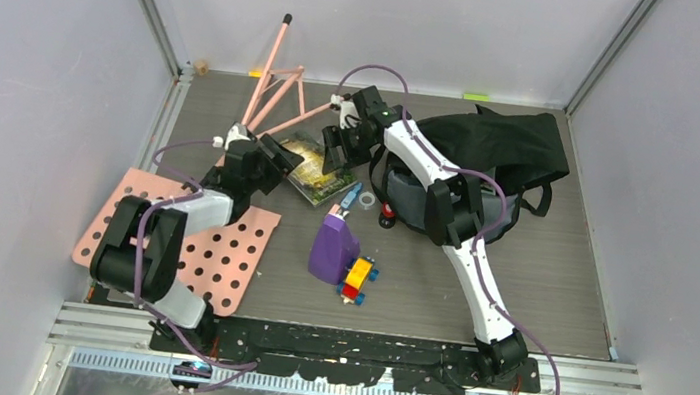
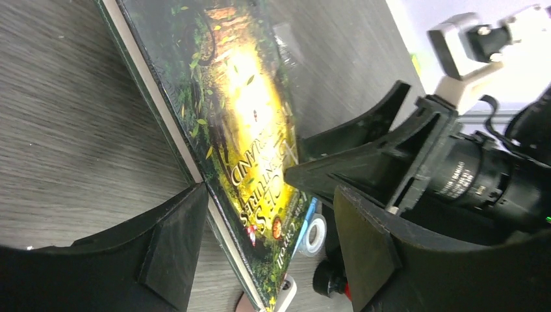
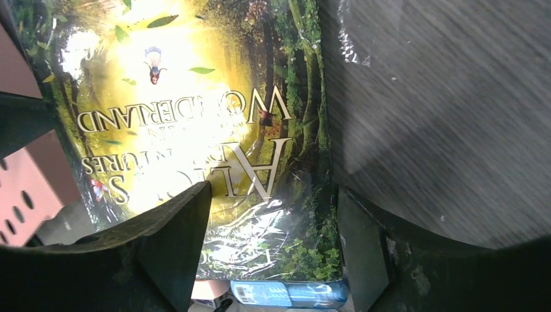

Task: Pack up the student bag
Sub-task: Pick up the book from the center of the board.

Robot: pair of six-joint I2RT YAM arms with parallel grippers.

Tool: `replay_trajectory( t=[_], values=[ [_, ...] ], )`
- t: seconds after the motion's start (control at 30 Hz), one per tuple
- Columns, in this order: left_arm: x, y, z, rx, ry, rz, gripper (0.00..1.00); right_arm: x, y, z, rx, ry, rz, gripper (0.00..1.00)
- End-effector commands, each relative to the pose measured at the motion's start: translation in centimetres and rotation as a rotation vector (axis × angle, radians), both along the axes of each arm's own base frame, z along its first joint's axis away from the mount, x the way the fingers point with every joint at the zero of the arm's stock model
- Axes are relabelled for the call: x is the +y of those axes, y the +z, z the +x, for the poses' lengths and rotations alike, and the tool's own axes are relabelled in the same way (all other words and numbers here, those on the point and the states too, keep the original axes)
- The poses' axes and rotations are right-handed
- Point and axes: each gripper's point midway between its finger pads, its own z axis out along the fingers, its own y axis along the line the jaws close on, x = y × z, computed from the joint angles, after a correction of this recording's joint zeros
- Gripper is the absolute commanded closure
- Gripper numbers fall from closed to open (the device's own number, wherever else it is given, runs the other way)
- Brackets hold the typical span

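The student bag (image 1: pixel 493 150), black and floppy, lies at the back right behind my right arm. A glossy green-and-yellow book (image 1: pixel 314 168) lies flat on the table between both grippers. My left gripper (image 1: pixel 280 157) is at the book's left side. In the left wrist view its jaws (image 2: pixel 269 234) stand open astride the book's (image 2: pixel 253 130) corner, one finger (image 2: pixel 175 247) touching the spine edge. My right gripper (image 1: pixel 337 151) is over the book's far side, open (image 3: pixel 273 221), with one finger (image 3: pixel 175 240) above the cover (image 3: pixel 214 110) and the other at its edge.
A purple container (image 1: pixel 333 246) and a toy of coloured blocks (image 1: pixel 358 279) stand in front of the book. A blue pen (image 1: pixel 350 198), a tape roll (image 1: pixel 367 200) and a small red-and-black item (image 1: pixel 387 212) lie beside the bag. A pink pegboard (image 1: pixel 218 252) and a pink frame (image 1: pixel 274 87) are on the left.
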Motion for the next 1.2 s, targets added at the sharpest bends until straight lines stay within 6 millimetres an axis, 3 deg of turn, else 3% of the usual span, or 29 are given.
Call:
replay_trajectory(
  t=[0.0,0.3,0.63,1.03,1.17],
  values=[
    [-2.4,6.2,0.0,-0.187,-0.086,-0.052,0.28,3.1,1.6,-3.1,0.082,0.084,0.115,0.26],
    [-2.1,6.3,-1.8,-0.191,-0.091,-0.047,0.29,3.9,2.2,-5.4,0.140,0.152,0.153,0.30],
    [-1.2,7.7,-4.7,-0.205,-0.080,-0.026,0.29,4.8,2.4,-8.7,0.204,0.249,0.161,0.33],
    [2.2,5.6,-9.2,-0.117,0.023,0.050,0.29,5.9,2.8,-11.4,0.224,0.326,0.157,0.34],
    [3.9,4.9,-10.8,-0.086,0.085,0.086,0.27,6.2,2.2,-11.1,0.221,0.281,0.142,0.36]
  ],
)
